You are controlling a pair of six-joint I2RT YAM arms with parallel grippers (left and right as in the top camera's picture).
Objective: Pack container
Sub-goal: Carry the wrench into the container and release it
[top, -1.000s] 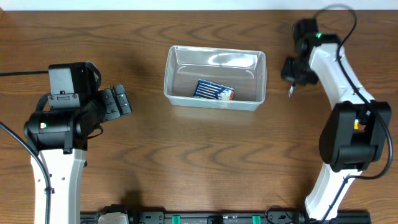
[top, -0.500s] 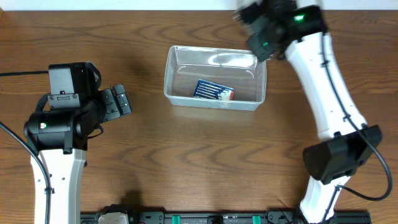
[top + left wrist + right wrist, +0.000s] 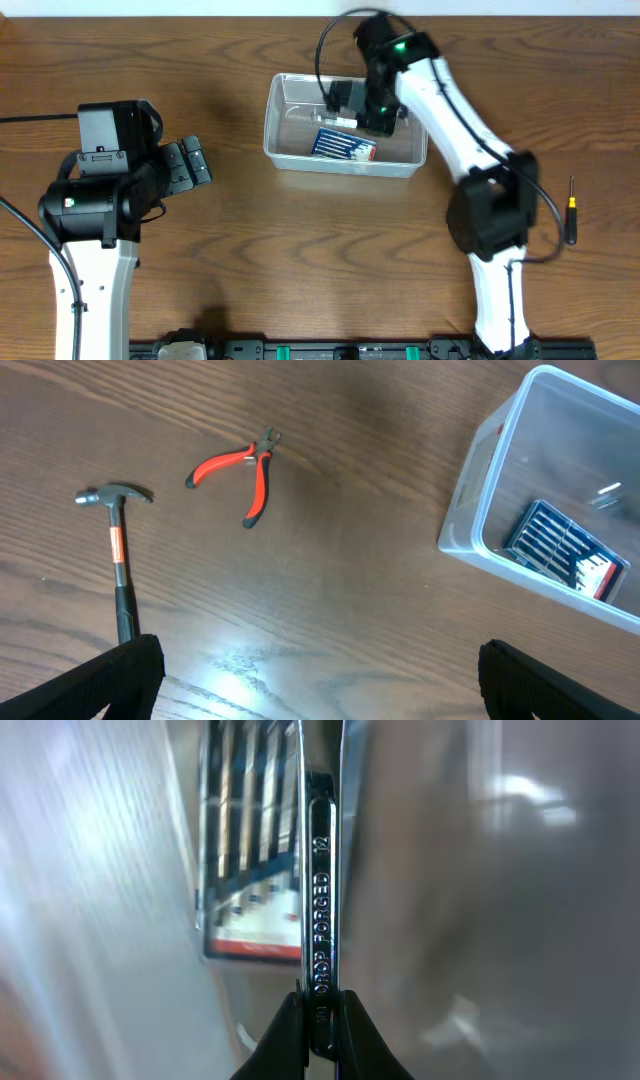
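Gripping a steel wrench (image 3: 321, 910) in the right end effector (image 3: 320, 1020), with both fingertips pinched tight on the near end of its shank. Showing the stamped face, DROP FORGED 12, to the wrist camera, with the shank running straight away from the fingertips. Hanging within the outline of the container (image 3: 272, 130), toward its far long wall, as seen from overhead. Lying on the container's floor, beyond the fingertips and off to one side of the wrench: a flat blue pack of small screwdrivers (image 3: 250, 860), its edge partly hidden behind the shank. Cannot tell whether the wrench touches the floor or the pack.

Holding the left end effector (image 3: 320, 655) with fingers spread wide apart above the bare wooden tabletop (image 3: 330, 580), well apart from the container. Lying ahead of it, toward the finger at the left of the wrist view: a hammer (image 3: 118, 550), head farthest away, handle reaching back almost to that finger. Just beyond and beside the hammer: red-handled pliers (image 3: 235, 470), handles splayed. Ahead and toward the other finger: the container's near corner, with the blue pack visible through the open top.

Resting on the tabletop well away from the right end effector, out past that arm's elbow: a slim tool with a yellow band (image 3: 571, 210).
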